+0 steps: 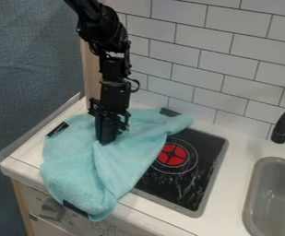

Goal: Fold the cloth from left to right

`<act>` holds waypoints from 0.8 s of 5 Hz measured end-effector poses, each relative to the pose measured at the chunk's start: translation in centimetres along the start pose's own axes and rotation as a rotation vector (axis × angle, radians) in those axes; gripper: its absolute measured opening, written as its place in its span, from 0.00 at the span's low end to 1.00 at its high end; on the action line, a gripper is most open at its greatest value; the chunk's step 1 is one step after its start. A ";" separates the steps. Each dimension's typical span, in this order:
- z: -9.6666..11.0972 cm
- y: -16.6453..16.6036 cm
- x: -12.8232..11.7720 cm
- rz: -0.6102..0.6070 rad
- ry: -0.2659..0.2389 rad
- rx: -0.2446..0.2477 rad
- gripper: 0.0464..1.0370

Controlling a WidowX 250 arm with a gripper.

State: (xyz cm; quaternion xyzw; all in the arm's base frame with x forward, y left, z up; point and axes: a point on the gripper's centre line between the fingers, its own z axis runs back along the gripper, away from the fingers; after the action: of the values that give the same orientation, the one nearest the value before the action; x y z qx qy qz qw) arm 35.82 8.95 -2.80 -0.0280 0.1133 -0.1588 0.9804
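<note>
Pulling low could drag the cloth [74, 170] off the front edge of the counter [229, 193], though how open the gripper [106, 140] is and what it holds cannot be told.

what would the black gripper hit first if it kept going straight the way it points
Most likely the teal cloth: the gripper points down at it, though whether they already touch is hard to tell.

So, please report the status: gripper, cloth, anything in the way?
Gripper down at the cloth's upper middle. Cloth rumpled, near end hanging over counter's front edge. Stove partly under cloth's right side.
</note>
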 end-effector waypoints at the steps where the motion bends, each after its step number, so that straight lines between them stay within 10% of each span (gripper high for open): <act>1: -0.3 -0.2 -0.5 0.015 0.017 -0.002 0.41; 3: 1.1 -0.5 -2.1 0.083 0.017 0.043 0.95; 4: 2.3 -0.8 -1.8 0.089 -0.008 0.071 0.97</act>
State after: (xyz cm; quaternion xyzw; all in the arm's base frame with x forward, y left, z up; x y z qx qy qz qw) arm 34.42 8.84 -0.12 0.0112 0.1047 -0.1188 0.9873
